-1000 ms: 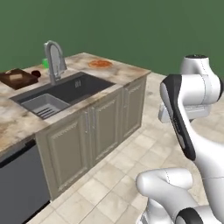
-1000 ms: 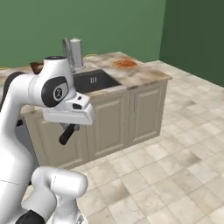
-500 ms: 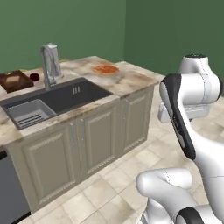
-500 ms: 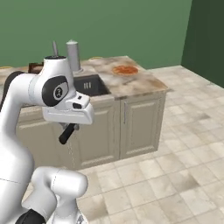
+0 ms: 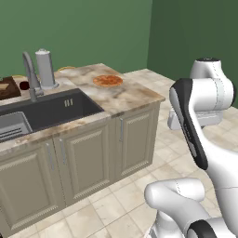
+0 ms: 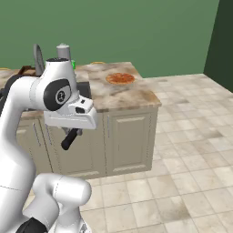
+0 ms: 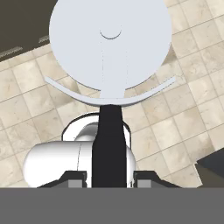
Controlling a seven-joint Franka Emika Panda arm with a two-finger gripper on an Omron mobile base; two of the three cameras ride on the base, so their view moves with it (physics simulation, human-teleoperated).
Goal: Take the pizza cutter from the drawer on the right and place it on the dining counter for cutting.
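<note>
My gripper (image 7: 109, 177) is shut on the pizza cutter (image 7: 109, 48), gripping its slim black handle; the round silver-grey wheel stands beyond the fingers, over the tiled floor. From the right base the black handle of the pizza cutter (image 6: 68, 139) juts down and to the left under my gripper (image 6: 73, 132), in front of the cabinet doors. The dining counter (image 5: 132, 95) with its marbled top and dark sink (image 5: 44, 109) lies ahead and to the left, and its top (image 6: 136, 94) sits above and beyond the hand. The drawer is out of view.
A pizza (image 5: 108, 80) lies on the counter's right half. A curved faucet (image 5: 29, 74), a steel canister (image 5: 45, 69) and a dark board (image 5: 7, 88) stand behind the sink. Open tiled floor (image 6: 186, 159) spreads to the right of the cabinets.
The whole scene has shifted in both base views, so the base has moved along the counter's front toward its right end. The arm keeps its pose and its grip on the cutter.
</note>
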